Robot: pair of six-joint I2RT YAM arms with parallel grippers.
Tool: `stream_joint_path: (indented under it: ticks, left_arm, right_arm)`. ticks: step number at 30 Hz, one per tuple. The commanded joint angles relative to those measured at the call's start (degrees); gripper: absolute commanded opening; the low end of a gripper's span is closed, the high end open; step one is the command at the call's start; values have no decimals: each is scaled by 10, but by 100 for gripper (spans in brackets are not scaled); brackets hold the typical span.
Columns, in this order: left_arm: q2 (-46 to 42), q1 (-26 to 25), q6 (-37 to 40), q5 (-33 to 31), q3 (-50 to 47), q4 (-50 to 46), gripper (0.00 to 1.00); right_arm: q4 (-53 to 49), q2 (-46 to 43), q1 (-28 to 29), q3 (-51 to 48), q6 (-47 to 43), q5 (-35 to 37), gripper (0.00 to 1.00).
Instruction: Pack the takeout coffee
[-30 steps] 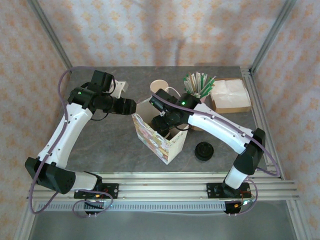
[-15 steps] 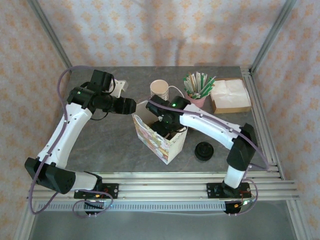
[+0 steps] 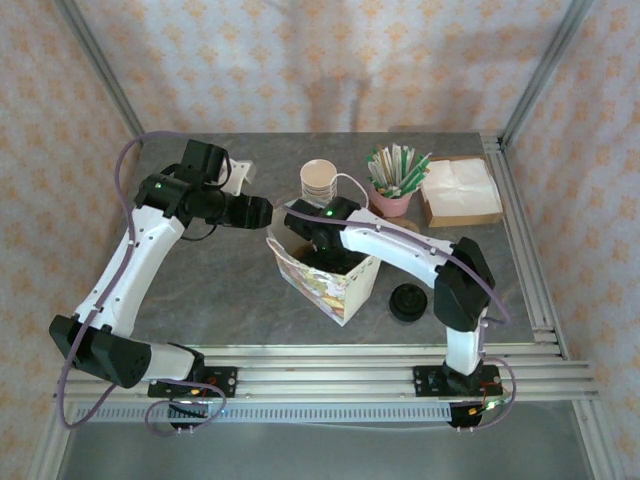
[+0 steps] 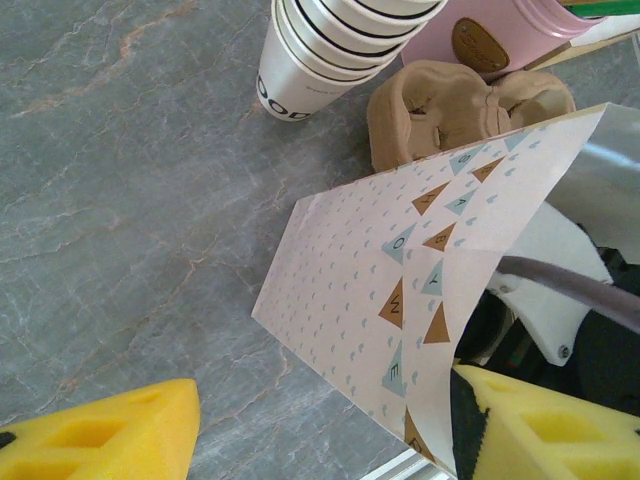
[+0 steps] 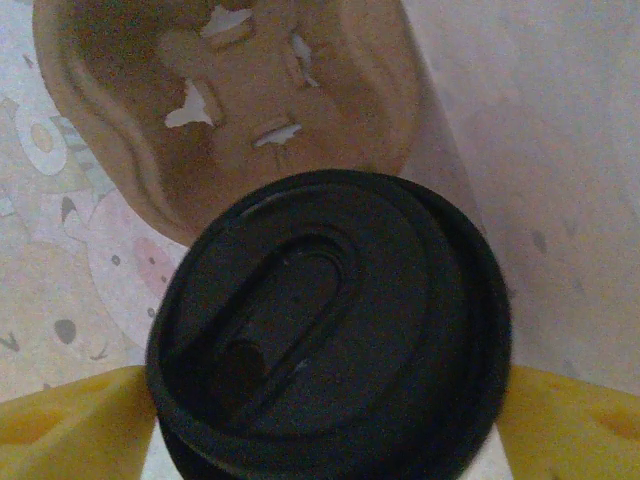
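Observation:
The takeout coffee shows as its black lid, standing low inside the patterned paper bag beside a brown cardboard carrier. My right gripper reaches down into the bag. It stands open with a yellow finger on each side of the cup, and slivers of pale paper show between fingers and cup. The cup body is hidden under the lid. My left gripper is open at the bag's upper left rim. In the left wrist view the bag wall runs between its fingers, close against the right one.
A stack of lidless cups stands behind the bag, with a pink cup of green stirrers and a box of napkins further right. Loose black lids lie right of the bag. Another cardboard carrier sits behind the bag.
The right arm has folded in towards the left and pushed its gripper deeper into the bag. The bag has tilted a little. The left arm has stayed put.

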Motion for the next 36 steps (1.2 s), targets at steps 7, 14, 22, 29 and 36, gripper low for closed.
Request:
stream_joint_path:
  ticks: [7, 14, 22, 29, 36]
  left_arm:
    - [-6, -5, 5, -24, 9, -13, 66]
    - [-7, -4, 4, -29, 11, -13, 66]
    - [-5, -4, 3, -31, 15, -14, 66]
    - [-4, -5, 4, -33, 19, -15, 66]
    - [-4, -5, 5, -37, 20, -13, 66]
  right_arm:
    - [-22, -12, -2, 16, 1, 18, 66]
    - [-10, -64, -2, 41, 11, 28, 61]
    - [17, -120, -1, 46, 18, 33, 59]
    - [46, -160, -2, 56, 24, 36, 56]
    - [59, -197, -1, 80, 28, 58, 53]
